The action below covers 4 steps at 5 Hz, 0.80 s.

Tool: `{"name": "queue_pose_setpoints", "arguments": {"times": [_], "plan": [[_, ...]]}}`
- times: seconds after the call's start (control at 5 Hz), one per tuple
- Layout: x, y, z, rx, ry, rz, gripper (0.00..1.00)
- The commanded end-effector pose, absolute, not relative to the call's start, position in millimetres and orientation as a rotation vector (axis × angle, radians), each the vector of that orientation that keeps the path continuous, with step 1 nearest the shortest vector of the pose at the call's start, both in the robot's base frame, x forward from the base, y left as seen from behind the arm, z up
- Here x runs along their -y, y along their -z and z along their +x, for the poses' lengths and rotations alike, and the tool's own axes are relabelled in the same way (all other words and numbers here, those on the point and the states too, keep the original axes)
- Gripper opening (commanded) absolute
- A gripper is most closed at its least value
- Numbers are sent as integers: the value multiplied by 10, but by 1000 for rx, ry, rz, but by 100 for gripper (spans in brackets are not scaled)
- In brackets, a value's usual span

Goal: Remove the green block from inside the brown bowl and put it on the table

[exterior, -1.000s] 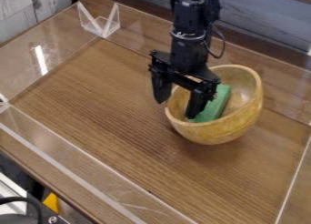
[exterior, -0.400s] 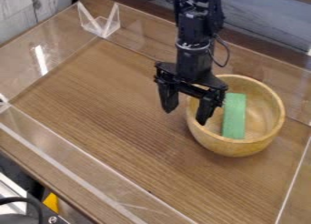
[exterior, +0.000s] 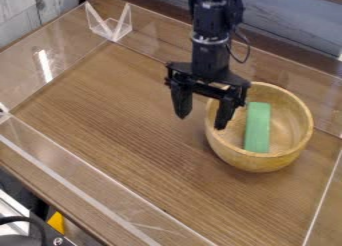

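Pincer (exterior: 205, 101) spread wide and empty at the brown bowl (exterior: 262, 156) rim, bowl slid right and settled flat, green block (exterior: 257, 126) inside, still ungrasped.

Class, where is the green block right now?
The green block lies inside the brown bowl, at the right of the camera view, just right of the open claw.

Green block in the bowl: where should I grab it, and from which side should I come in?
Grip the green block across its narrow width, near the middle of its length, coming straight down from above. It lies lengthwise inside the brown bowl, whose raised wall likely blocks any sideways approach. The open hand hangs at the bowl's left rim, so it probably needs shifting right over the block and turning to span the short sides.
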<state>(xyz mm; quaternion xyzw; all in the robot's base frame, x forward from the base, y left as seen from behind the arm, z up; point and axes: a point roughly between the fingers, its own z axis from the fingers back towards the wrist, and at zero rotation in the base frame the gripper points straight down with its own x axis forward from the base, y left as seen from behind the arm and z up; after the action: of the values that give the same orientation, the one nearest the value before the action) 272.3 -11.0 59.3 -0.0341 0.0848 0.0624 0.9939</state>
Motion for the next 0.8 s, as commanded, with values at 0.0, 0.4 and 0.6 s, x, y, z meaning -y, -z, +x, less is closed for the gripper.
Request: {"name": "queue_pose_setpoints", "arguments": {"times": [0.0, 0.4, 0.6], "plan": [[181, -812, 2785, -95, -89, -79, 100], [353, -864, 2804, -102, -76, -87, 100], [492, -899, 2884, -101, -93, -91, 100]]}}
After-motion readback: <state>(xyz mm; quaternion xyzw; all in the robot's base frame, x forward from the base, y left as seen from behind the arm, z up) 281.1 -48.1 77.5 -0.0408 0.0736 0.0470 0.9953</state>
